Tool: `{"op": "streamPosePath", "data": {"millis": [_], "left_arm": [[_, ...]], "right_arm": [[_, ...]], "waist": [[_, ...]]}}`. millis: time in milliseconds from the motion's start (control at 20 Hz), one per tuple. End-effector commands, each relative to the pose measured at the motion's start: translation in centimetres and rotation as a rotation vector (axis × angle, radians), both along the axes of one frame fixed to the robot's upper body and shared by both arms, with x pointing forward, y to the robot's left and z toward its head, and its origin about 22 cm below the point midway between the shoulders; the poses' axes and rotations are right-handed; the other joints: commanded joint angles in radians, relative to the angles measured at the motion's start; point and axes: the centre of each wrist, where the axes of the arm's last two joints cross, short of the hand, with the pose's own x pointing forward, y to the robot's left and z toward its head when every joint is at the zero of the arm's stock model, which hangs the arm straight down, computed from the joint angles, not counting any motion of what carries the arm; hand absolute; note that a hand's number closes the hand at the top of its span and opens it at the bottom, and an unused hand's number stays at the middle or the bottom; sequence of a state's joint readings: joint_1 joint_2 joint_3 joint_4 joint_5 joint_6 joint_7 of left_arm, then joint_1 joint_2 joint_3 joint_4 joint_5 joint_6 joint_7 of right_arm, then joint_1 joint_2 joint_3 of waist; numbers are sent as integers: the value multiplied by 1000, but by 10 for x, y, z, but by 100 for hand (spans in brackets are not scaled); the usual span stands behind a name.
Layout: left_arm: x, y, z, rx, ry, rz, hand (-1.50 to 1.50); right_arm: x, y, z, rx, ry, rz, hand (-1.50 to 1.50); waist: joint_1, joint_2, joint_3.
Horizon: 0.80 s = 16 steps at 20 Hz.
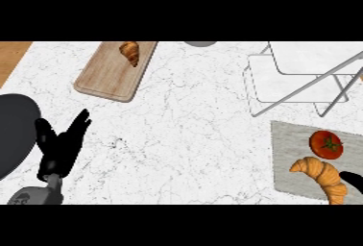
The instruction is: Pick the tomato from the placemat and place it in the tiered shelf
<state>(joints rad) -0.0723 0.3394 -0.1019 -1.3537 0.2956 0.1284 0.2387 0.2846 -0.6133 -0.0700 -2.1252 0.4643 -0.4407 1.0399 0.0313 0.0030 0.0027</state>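
Note:
A red tomato (326, 144) with a green stem lies on the grey placemat (291, 137) at the right. Just below it on the mat is a golden croissant (322, 176). The white tiered shelf (301, 77) with grey metal rails stands at the upper right, beyond the mat. Only a black tip of my right hand (352, 180) shows at the right edge, beside the croissant and below the tomato. My left hand (62, 141) rests open at the lower left, fingers pointing up, far from the tomato.
A wooden cutting board (113, 72) with a second croissant (130, 52) lies at the upper left. A dark round object (14, 129) sits at the left edge. A grey round thing (200, 43) peeks in at the top.

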Motion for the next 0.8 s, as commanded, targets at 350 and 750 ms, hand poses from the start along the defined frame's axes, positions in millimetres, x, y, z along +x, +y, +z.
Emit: {"op": "streamPosePath", "data": {"millis": [350,750], "left_arm": [[0,-6,-7,-26,55,20,0],[-5,1,-14,-39,36,19,0]], "right_arm": [[47,29,-20,32,225,-64,-150],[75,51,-46,-7,241,-127,-150]], "waist": [[-26,-2,-4],[-24,-1,-4]]}}
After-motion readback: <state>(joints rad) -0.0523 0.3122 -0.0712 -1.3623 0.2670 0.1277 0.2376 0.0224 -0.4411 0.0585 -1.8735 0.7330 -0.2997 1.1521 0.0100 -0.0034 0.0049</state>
